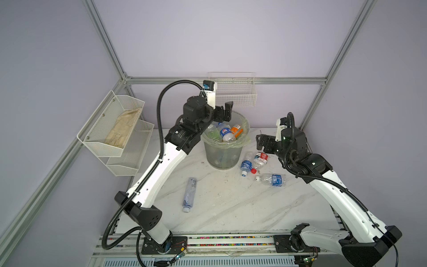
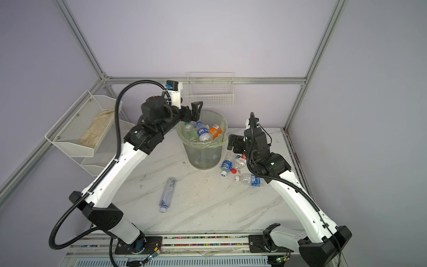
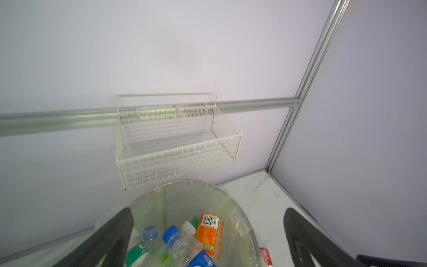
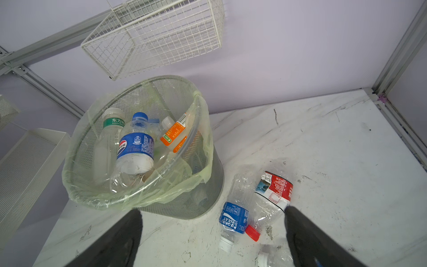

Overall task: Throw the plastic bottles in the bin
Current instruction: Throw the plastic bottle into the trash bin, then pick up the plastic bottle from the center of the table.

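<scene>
Nearest my bases, a long crushed bottle (image 1: 189, 194) lies flat on the table (image 1: 231, 208). It is alone, well apart from both my grippers and closer to my left arm. Farther in, on my right side, a white-cap bottle (image 1: 271, 179) lies on its side close beside my right arm. Just beyond it the Pocari bottle (image 1: 246, 166) and the red-label bottle (image 1: 260, 159) lie flat against each other, near the foot of the bin (image 1: 221, 159).

My right gripper (image 1: 260, 141) hangs over the table just past those two, beside the bin. Its jaws are spread wide and it holds nothing. In the right wrist view the red-label bottle ends at the tip of one finger (image 4: 300, 231); I cannot tell whether they touch.

The bin stands upright between my two grippers. On top of the pile inside it lie a Pepsi bottle (image 1: 225, 133), an orange bottle (image 1: 236, 130) and a green-label bottle (image 4: 113, 122).

My left gripper (image 1: 227, 112) hovers over the bin's far rim, jaws spread wide and empty. In the left wrist view the pile shows below, between its fingers (image 3: 111, 233).

Behind the bin a wire basket (image 1: 233, 93) hangs on the back wall, and a mesh shelf (image 1: 99, 141) hangs on the left wall.
</scene>
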`<action>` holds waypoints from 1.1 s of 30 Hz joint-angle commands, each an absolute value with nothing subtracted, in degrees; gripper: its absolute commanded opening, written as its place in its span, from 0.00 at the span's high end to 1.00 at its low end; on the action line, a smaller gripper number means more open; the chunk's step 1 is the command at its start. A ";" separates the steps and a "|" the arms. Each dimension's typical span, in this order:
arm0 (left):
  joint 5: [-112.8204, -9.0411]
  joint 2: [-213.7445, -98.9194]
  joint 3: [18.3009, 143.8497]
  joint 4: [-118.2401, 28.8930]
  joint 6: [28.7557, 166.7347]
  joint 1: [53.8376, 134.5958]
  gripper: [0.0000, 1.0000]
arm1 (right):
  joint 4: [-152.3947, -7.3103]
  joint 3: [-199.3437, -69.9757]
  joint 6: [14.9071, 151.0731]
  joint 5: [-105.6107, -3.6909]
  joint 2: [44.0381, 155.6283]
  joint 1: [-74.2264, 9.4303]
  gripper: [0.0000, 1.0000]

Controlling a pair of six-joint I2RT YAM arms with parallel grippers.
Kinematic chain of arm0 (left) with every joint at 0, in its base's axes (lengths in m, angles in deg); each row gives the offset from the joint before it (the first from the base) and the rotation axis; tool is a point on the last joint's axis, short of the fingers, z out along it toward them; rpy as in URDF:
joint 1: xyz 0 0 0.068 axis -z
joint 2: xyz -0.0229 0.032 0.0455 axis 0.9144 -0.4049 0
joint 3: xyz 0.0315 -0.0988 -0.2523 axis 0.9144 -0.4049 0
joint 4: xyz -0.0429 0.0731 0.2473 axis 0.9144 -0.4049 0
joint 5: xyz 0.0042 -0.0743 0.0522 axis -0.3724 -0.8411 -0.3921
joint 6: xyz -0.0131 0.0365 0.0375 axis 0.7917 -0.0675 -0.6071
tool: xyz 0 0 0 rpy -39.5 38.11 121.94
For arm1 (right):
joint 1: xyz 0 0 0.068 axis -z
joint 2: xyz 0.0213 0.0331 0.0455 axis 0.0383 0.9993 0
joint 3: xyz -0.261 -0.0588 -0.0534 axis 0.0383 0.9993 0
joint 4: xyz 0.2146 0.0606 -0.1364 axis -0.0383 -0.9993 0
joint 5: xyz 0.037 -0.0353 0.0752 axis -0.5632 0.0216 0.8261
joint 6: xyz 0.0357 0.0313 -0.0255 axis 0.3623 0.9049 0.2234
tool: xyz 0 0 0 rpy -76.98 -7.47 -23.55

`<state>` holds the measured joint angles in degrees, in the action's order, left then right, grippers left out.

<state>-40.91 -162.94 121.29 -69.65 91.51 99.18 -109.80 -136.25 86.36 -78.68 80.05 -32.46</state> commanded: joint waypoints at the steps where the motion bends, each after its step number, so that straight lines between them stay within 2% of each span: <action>1: -40.45 -158.54 117.17 -64.40 91.74 99.38 0.00 | -110.20 -135.97 86.78 -79.24 79.74 -32.18 0.03; 13: -39.35 -144.40 106.04 -62.70 91.60 99.82 0.00 | -113.26 -137.62 90.95 -79.08 83.74 -30.61 0.03; 20: -35.44 -135.18 93.14 -62.85 92.22 99.87 0.00 | -113.99 -137.63 92.54 -73.93 87.98 -27.60 0.03; 31: -29.87 -124.52 77.19 -69.12 97.43 99.86 0.00 | -111.36 -133.55 91.71 -71.87 94.15 -25.55 0.03; 33: -29.38 -122.92 74.55 -69.69 98.58 99.85 0.00 | -110.16 -132.63 91.62 -70.91 95.42 -25.34 0.05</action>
